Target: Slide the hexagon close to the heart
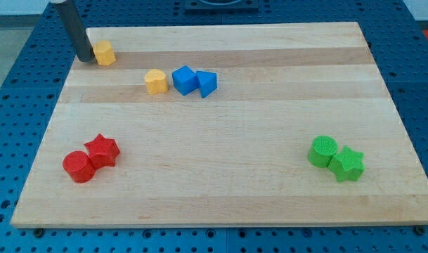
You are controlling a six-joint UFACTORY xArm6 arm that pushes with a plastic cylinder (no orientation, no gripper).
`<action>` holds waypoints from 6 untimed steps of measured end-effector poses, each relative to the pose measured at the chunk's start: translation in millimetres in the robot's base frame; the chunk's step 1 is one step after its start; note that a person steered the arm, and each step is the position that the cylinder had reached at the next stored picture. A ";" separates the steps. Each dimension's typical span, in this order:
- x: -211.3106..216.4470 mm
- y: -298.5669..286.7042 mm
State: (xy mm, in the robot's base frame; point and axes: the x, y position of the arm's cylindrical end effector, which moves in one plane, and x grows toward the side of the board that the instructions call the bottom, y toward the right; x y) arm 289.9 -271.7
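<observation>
Two red blocks, a cylinder (78,166) touching a star (102,150), sit nearest; a green cylinder (323,150) and green star (348,164) touch at the view's right. Farther up, the yellow heart (155,81) lies just beside a blue cube (184,80) and blue wedge (206,83). Farthest, my tip (84,59), a bare rod grasping nothing, touches the yellow hexagon's (105,53) left side, seemingly to shove it. No writing shows.

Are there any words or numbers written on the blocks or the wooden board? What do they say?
None: no words, numbers or signs show anywhere in this view.
The wooden board is plain wood grain.
The yellow hexagon, yellow heart, two blue blocks, red star, red cylinder, green cylinder and green star have bare faces.
My tip, just left of the yellow hexagon, is unmarked.
</observation>
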 end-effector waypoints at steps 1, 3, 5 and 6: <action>-24.2 -31.1; -47.1 8.3; 19.9 36.5; 6.0 30.7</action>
State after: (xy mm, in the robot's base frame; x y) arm 295.9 -241.0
